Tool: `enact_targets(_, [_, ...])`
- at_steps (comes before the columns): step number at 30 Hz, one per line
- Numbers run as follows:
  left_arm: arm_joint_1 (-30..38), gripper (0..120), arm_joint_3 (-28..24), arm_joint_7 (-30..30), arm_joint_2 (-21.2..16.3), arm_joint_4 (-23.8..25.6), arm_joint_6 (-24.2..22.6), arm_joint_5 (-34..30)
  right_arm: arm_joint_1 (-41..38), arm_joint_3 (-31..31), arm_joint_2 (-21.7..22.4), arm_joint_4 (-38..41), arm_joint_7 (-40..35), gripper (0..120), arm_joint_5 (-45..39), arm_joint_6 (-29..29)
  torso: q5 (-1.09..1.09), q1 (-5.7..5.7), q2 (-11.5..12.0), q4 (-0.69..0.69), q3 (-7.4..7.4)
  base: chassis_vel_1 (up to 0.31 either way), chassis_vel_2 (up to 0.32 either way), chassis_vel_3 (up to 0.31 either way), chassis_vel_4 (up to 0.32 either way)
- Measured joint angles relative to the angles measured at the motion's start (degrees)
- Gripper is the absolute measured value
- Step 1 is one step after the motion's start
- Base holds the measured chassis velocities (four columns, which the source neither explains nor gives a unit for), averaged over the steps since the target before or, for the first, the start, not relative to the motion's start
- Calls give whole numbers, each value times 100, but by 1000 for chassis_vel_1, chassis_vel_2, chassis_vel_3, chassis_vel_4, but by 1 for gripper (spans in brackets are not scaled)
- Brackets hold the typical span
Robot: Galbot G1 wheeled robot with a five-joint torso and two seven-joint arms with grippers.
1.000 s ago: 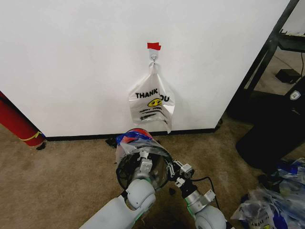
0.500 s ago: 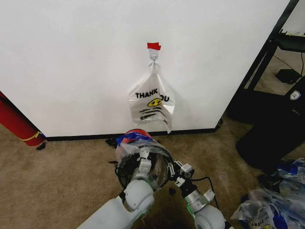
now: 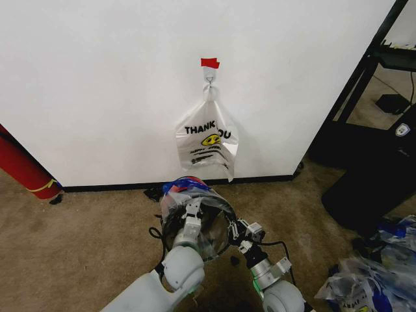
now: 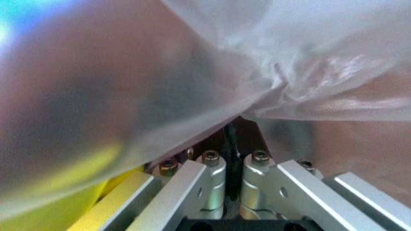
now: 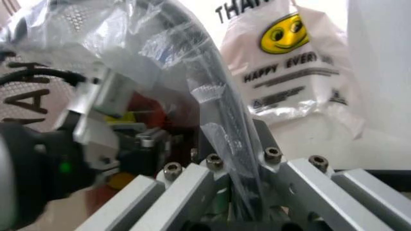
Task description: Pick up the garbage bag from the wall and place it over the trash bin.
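The trash bin (image 3: 195, 224) is seen on the brown carpet (image 3: 84, 247) just in front of the white wall (image 3: 97, 84), and everything else is placed from it. The garbage bag (image 3: 185, 188), translucent with blue strips, is draped over the bin's mouth and bunched highest on the side nearest the wall. The left gripper (image 3: 192, 209) is reached into the bin's opening from the robot's side, and in the left wrist view its fingers (image 4: 215, 180) are seen pressed almost together, with bag film (image 4: 212, 72) stretched just beyond their tips; whether film is pinched between them cannot be told. The right gripper (image 3: 236, 235) is set at the bin's rim on the robot's right, and in the right wrist view its fingers (image 5: 212, 132) are clamped on the black rim together with a fold of the garbage bag (image 5: 160, 48). Above and behind the bin, a white "THANK YOU" smiley bag (image 3: 207, 140) is hung from a hook (image 3: 209, 78) on the wall, under a strip of red tape (image 3: 209, 62). Well to the bin's left, a red cylinder (image 3: 23, 166) is leaned at the wall's foot. Well to the bin's right, a black box-like object (image 3: 370, 182) is stood on the carpet, with more plastic bags (image 3: 367, 283) heaped near it.
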State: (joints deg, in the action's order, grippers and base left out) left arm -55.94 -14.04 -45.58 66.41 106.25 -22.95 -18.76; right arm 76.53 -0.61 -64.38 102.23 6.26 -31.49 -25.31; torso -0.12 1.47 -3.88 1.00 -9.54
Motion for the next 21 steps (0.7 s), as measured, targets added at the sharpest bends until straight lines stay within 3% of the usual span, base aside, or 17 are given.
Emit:
enact_targets(15, [104, 0, 34, 86, 83, -449, 153, 60, 49, 20, 7, -13, 669, 0, 58, -142, 0, 0, 0, 0, -1, 0, 0, 0, 0])
enact_targets(21, [-29, 0, -10, 152, -12, -308, 195, 113, -4, -22, -28, -144, 659, 0, 119, -243, 0, 0, 0, -1, -1, 0, 0, 0, 0])
